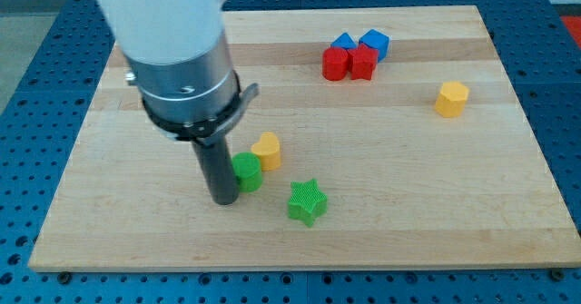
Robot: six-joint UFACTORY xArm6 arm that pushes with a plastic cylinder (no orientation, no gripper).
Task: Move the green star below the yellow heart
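The green star lies on the wooden board near the view's bottom middle. The yellow heart sits up and to the left of it, touching a green round block on its lower left. My tip rests on the board just left of the green round block, touching or almost touching it, and well left of the green star.
Two red blocks and two blue blocks cluster at the view's top right of centre. A yellow hexagon block sits at the right. The arm's white and grey body fills the upper left.
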